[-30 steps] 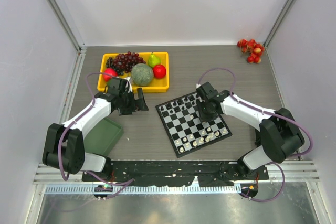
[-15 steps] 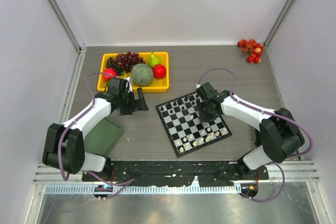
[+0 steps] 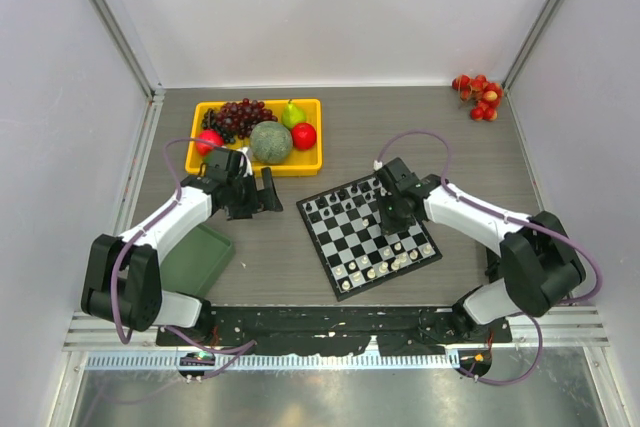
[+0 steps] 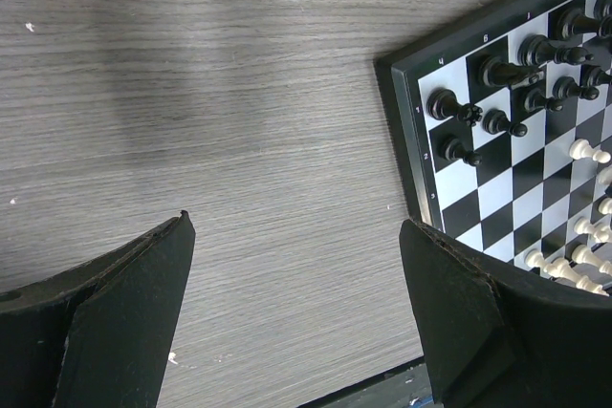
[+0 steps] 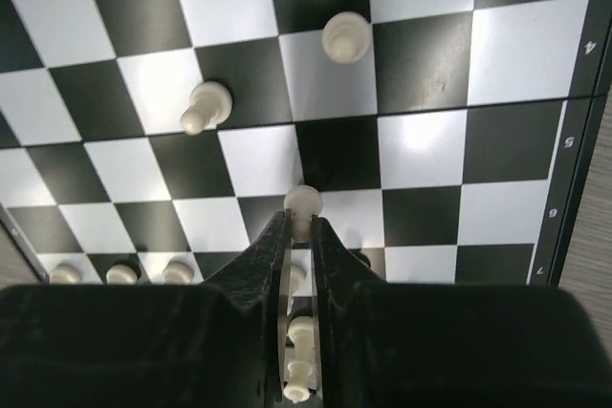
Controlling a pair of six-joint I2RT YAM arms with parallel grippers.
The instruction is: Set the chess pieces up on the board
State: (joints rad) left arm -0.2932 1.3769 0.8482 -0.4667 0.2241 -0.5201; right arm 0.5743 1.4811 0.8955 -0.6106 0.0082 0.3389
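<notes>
Over the board [image 3: 368,232], our right gripper [image 5: 298,226] pinches a white pawn [image 5: 303,202] upright at its fingertips; our left gripper [image 4: 296,303], farther off, gapes wide.

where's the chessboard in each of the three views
Top external: the board lies centre-right, tilted, under the right gripper.
Left wrist: its corner fills the right edge.
Right wrist: squares fill the frame.
Shared landmark: the board's black border.
</notes>
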